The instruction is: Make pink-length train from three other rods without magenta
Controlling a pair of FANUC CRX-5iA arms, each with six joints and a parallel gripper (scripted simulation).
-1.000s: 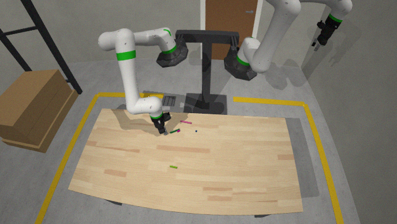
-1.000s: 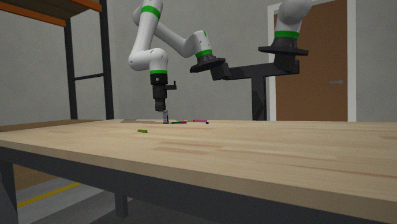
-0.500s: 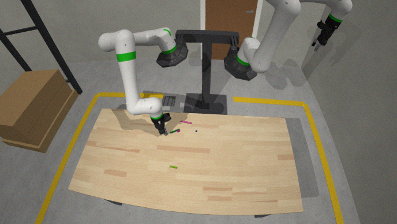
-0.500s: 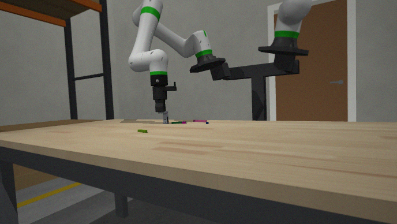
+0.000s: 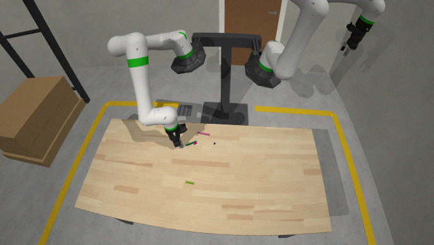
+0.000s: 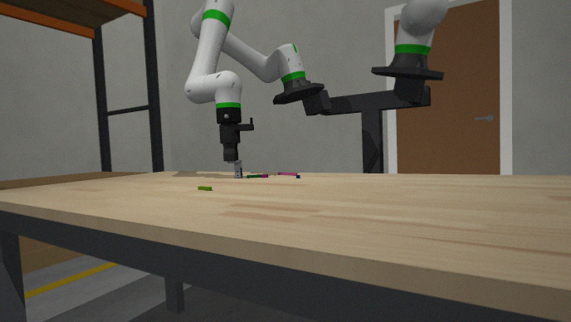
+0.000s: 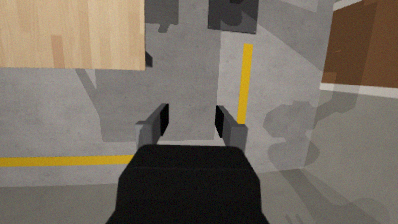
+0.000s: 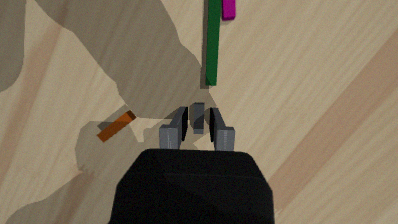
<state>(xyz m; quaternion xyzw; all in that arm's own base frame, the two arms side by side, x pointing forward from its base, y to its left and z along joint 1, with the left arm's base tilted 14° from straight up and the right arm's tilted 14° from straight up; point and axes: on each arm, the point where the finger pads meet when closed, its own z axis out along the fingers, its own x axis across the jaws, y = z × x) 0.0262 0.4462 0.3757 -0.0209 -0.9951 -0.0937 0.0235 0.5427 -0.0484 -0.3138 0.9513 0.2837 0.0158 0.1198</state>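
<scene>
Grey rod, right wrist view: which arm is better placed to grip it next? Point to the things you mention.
Right, I'd judge. The right pincer [image 5: 180, 146] [image 6: 238, 176] [image 8: 198, 117] is open low over the table [image 5: 252, 189] [image 6: 373, 216], fingers lined up around the grey rod [image 8: 198, 120]. The left pincer [image 5: 346, 51] [image 7: 192, 114] is away past the table's edge.
</scene>
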